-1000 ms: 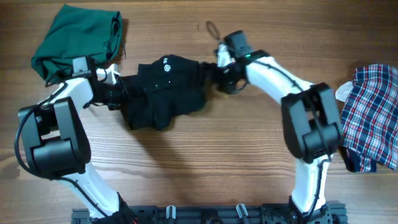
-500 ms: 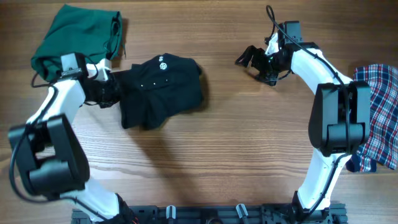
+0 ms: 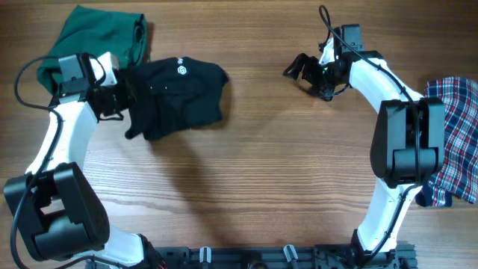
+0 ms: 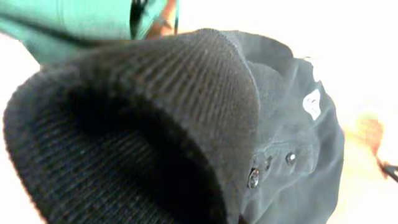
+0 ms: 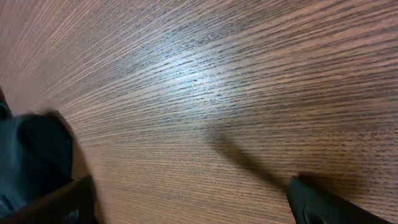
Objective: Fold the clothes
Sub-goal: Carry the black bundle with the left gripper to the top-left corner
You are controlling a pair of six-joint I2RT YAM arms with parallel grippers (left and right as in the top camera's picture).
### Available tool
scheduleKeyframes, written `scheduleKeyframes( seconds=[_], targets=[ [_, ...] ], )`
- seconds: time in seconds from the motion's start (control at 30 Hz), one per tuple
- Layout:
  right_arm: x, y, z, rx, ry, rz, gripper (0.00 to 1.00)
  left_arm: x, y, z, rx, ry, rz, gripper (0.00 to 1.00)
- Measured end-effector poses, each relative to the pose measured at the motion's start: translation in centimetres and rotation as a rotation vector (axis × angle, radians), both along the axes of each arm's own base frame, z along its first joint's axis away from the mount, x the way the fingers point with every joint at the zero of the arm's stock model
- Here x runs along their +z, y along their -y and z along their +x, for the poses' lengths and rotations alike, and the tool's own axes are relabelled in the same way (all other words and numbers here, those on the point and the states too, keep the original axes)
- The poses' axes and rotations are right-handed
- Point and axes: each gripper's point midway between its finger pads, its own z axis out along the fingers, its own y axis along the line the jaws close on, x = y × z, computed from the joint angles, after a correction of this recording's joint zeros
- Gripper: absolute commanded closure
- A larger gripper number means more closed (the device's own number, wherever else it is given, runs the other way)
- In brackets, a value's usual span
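My left hand (image 3: 119,97) is closed tight on the left edge of the black top (image 3: 179,97), pinching the cloth between its fingers. The top is being lifted off the wooden tabletop (image 3: 261,187) by my left hand, left of centre toward the far side, with its white logo (image 3: 180,69) facing up near the far edge. From my left wrist, a ribbed edge (image 4: 155,112) of the top fills most of the view, so my own fingers are hidden behind it. Two metal snaps (image 4: 254,177) show lower right of the ribbing.

The green garment (image 3: 97,37) sits crumpled at the far left corner, just behind my left hand and just beside the black top.

My right hand (image 3: 302,71) is spread wide with nothing in it, above bare wood on the far right side, well apart from the black top. The plaid garment (image 3: 452,142) lies heaped at the right edge of the tabletop, beside my right arm.
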Motion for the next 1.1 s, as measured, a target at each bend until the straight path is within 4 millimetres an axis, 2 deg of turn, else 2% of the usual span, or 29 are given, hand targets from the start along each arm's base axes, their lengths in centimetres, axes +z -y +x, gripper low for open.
scheduleKeyframes(
  seconds=[0.43, 0.7, 1.0, 1.1],
  targets=[
    [-0.1, 0.1, -0.2, 0.008, -0.005, -0.011, 0.00, 3.0, -1.6, 4.4, 0.015, 0.231, 0.083, 0.96],
    [-0.2, 0.3, -1.4, 0.025, -0.053, -0.023, 0.00, 2.8, -2.8, 7.2, 0.040, 0.333, 0.135, 0.96],
    [-0.4, 0.4, -3.0, 0.035, -0.123, -0.029, 0.00, 6.8, -4.9, 9.9, 0.097, 0.537, 0.254, 0.96],
    [-0.4, 0.4, -3.3, 0.035, -0.136, -0.030, 0.00, 7.0, -5.4, 10.0, 0.113, 0.541, 0.267, 0.96]
  ],
)
